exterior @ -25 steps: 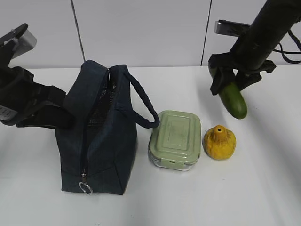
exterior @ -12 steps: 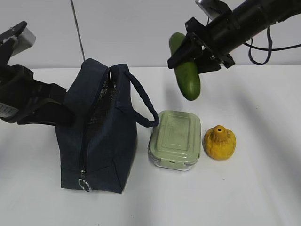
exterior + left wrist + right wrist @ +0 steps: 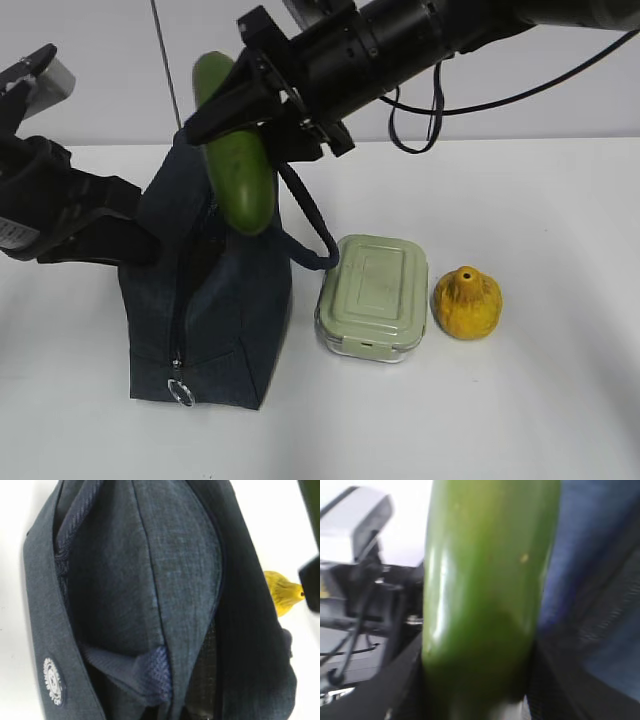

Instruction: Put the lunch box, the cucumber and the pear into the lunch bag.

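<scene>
The navy lunch bag (image 3: 215, 310) stands at the left with its top unzipped. It fills the left wrist view (image 3: 150, 580). My right gripper (image 3: 258, 112) is shut on the dark green cucumber (image 3: 237, 160) and holds it steeply tilted, its lower end over the bag's top. In the right wrist view the cucumber (image 3: 485, 595) hides the jaws. My left gripper (image 3: 148, 222) is at the bag's left flap. A fold of fabric (image 3: 157, 677) is drawn up to it and hides its fingers. The sage-lidded lunch box (image 3: 373, 295) and the yellow pear (image 3: 466, 302) sit to the right of the bag.
The bag's loop handle (image 3: 312, 225) arches toward the lunch box. A silver ring pull (image 3: 181, 395) hangs at the bag's front end. The right arm and its cables (image 3: 430, 40) stretch across above the table. A white wall stands behind.
My right gripper has carried the cucumber up and left, from above the pear, across the lunch box, to above the bag's top. The left arm and the bag have stayed put.
</scene>
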Robot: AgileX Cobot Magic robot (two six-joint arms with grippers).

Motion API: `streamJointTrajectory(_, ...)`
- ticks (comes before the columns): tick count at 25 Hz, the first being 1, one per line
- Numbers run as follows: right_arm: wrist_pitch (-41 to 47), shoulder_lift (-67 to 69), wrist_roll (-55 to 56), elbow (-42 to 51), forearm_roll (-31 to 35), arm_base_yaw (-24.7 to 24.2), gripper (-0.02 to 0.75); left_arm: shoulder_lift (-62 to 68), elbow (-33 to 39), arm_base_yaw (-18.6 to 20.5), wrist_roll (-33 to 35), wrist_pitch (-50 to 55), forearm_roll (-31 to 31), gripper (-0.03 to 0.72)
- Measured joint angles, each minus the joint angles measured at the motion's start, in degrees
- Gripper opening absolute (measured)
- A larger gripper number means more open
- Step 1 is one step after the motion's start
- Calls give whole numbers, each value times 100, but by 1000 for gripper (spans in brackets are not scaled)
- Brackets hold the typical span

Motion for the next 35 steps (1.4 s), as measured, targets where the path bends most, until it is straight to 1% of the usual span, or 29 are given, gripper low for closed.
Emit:
streamJointTrajectory(3,-232,0,-24,0,311,212,380,0,0,0,0,-43,-16,4)
streamJointTrajectory(10,-1011,0,-34,0,272,452,379,0,0,0,0,-98,-174,3)
streamJointTrajectory(15,-1369,0,-36,0,-218,502,379,0,0,0,0,-117,-220,3)
streamJointTrajectory(24,-1789,0,-15,22,-1543,502,379,0,0,0,0,-129,-287,3)
streamJointTrajectory(30,-1819,84,128,22,-2210,502,379,0,0,0,0,-171,-305,3)
streamJointTrajectory(35,-1664,84,177,22,-2413,502,385,0,0,-5,0,-197,-381,3)
